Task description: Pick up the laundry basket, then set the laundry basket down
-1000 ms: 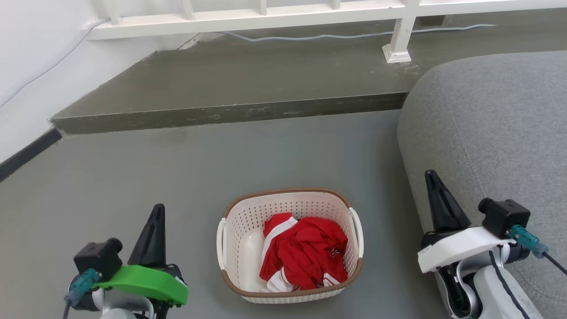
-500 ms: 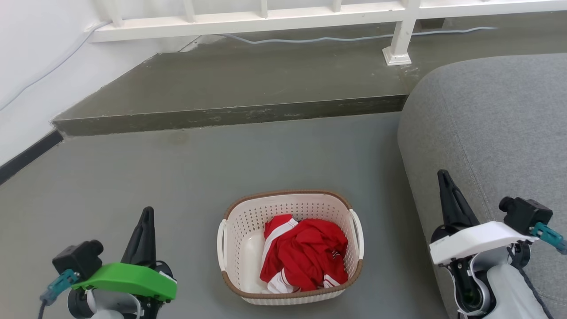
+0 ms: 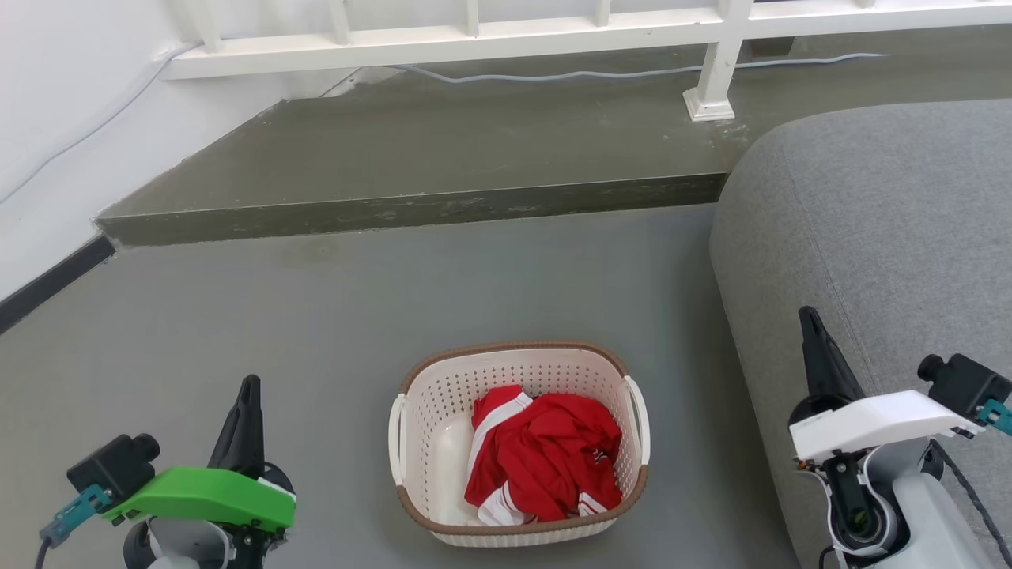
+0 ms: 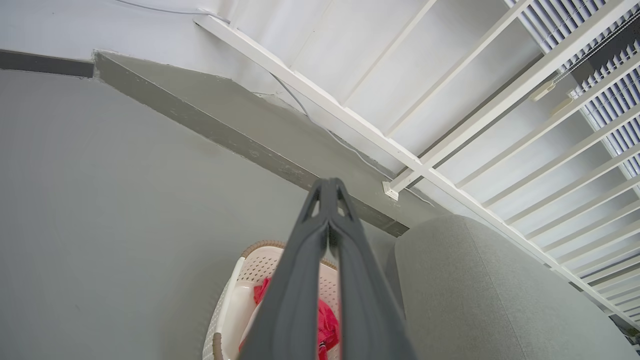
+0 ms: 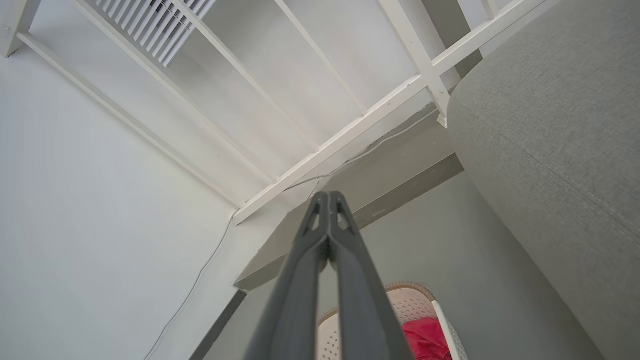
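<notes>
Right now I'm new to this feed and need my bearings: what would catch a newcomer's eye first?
First comes the red and white garment, bunched inside the cream laundry basket on the grey floor, low in the middle of the head view. The green-housed left gripper and the right gripper flank the basket, both shut and clear of its handles. A big grey sofa takes up the right side.
</notes>
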Tool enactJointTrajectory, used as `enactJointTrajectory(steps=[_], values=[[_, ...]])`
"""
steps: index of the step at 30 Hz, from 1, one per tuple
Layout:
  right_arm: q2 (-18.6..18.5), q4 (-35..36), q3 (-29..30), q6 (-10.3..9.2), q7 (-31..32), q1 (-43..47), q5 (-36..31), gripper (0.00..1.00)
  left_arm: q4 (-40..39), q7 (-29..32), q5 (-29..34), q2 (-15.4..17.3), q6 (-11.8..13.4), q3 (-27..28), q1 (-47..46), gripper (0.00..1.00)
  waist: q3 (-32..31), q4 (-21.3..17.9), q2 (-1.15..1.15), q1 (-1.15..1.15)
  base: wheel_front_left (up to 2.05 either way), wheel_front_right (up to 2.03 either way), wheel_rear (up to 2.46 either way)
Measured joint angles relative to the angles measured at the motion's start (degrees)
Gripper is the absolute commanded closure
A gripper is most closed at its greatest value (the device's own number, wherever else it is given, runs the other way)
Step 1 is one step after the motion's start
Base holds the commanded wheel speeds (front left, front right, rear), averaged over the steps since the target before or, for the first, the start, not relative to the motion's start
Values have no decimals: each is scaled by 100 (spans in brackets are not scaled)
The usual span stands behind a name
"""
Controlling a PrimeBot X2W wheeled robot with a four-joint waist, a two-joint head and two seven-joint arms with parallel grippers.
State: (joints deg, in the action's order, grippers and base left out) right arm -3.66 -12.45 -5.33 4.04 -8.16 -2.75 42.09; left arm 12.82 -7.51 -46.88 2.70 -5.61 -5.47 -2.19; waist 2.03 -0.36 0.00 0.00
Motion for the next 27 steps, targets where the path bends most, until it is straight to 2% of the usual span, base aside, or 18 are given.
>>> enactJointTrajectory(steps=[27], values=[[0,-145,459,101,520,-18,2079,100,137,555,-1823,-1,-52,376,-12,100,-77,15,0,0,0,0,0]])
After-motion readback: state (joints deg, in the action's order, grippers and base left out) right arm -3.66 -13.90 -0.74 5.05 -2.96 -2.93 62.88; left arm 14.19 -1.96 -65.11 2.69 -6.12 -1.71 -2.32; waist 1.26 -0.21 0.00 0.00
